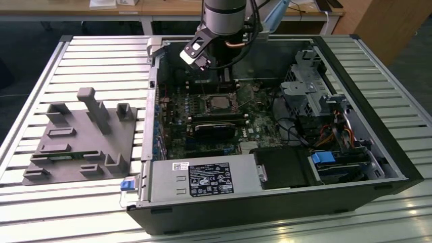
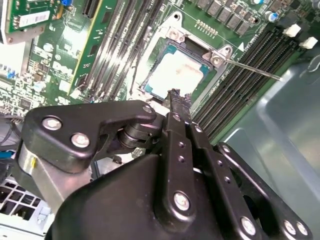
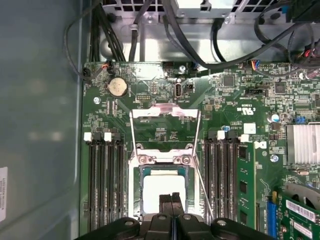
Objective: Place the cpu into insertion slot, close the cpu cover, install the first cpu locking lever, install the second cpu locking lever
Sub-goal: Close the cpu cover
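Note:
The cpu (image 3: 161, 189), a silver square chip, lies in the insertion slot (image 3: 136, 200) on the green motherboard; in the second wrist view the cpu (image 2: 177, 75) looks bright. My gripper (image 3: 171, 199) hangs right over the chip's near edge, fingers pressed together with nothing between them; in the second wrist view the gripper (image 2: 175, 95) has its tip just above that edge. The cpu cover (image 3: 162, 111), a thin silver frame, is swung up from its hinge at the slot's far side. A thin wire lever (image 2: 250, 67) sticks out unlatched. In the exterior view the slot (image 1: 217, 104) sits below the arm (image 1: 223, 15).
Long black memory slots (image 3: 105, 180) flank the socket on both sides. Black cables (image 3: 200, 30) cross the far case wall. In the exterior view a black card (image 1: 216, 129), the power supply (image 1: 202, 177) and a drive cage (image 1: 310, 81) crowd the case. A grey fixture plate (image 1: 81, 136) lies outside.

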Controlling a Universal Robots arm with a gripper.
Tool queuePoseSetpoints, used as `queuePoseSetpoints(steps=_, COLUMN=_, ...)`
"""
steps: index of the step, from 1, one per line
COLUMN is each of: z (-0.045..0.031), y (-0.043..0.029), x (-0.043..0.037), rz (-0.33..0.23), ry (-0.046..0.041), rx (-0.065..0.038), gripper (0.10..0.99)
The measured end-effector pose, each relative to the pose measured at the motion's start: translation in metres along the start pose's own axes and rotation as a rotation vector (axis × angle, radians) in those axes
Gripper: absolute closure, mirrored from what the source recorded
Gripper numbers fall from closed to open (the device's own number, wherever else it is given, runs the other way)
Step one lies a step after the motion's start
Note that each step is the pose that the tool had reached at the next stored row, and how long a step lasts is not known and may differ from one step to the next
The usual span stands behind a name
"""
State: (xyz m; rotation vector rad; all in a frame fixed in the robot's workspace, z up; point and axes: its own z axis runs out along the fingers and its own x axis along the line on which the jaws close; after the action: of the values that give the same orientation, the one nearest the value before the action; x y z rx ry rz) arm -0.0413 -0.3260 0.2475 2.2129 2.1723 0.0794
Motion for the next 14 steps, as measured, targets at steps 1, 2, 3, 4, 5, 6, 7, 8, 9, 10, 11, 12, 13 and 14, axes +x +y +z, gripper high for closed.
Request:
queuePoseSetpoints(steps=1, z=0.0, y=0.0, x=-0.0014, rz=0.0, ry=0.0, rx=0.0, gripper=0.98)
queuePoseSetpoints(steps=2, z=0.0, y=0.0, x=-0.0024, rz=0.0, ry=0.0, rx=0.0, gripper=0.98)
queuePoseSetpoints(steps=3, z=0.0001, y=0.0007, x=-0.0026, rz=0.0, ry=0.0002, rx=0.0, gripper=0.98)
queuePoseSetpoints(steps=4, z=0.0002, y=0.0021, x=-0.0027, rz=0.0, ry=0.0001, rx=0.001, gripper=0.98)
queuePoseSetpoints(steps=5, z=0.0003, y=0.004, x=-0.0027, rz=0.0, ry=0.0, rx=0.001, gripper=0.98)
queuePoseSetpoints(steps=6, z=0.0005, y=0.0076, x=-0.0026, rz=0.0, ry=-0.0001, rx=0.002, gripper=0.98)
queuePoseSetpoints(steps=7, z=0.0007, y=0.0113, x=-0.0026, rz=0.0, ry=-0.0001, rx=0.003, gripper=0.98)
queuePoseSetpoints(steps=8, z=0.0009, y=0.0141, x=-0.0025, rz=0.0, ry=0.0, rx=0.003, gripper=0.98)
queuePoseSetpoints(steps=9, z=0.0011, y=0.0162, x=-0.0025, rz=0.0, ry=0.0, rx=0.004, gripper=0.98)
queuePoseSetpoints(steps=10, z=-0.0013, y=0.0176, x=-0.0024, rz=0.0, ry=-0.0001, rx=0.004, gripper=0.98)
queuePoseSetpoints(steps=11, z=-0.0032, y=0.0177, x=-0.0024, rz=0.0, ry=-0.0002, rx=0.004, gripper=0.98)
queuePoseSetpoints(steps=12, z=-0.0053, y=0.0179, x=-0.0024, rz=0.0, ry=-0.0002, rx=0.004, gripper=0.98)
queuePoseSetpoints(steps=13, z=-0.0071, y=0.0181, x=-0.0024, rz=0.0, ry=-0.0001, rx=0.004, gripper=0.98)
queuePoseSetpoints(steps=14, z=-0.0088, y=0.0186, x=-0.0024, rz=0.0, ry=-0.0001, rx=0.004, gripper=0.98)
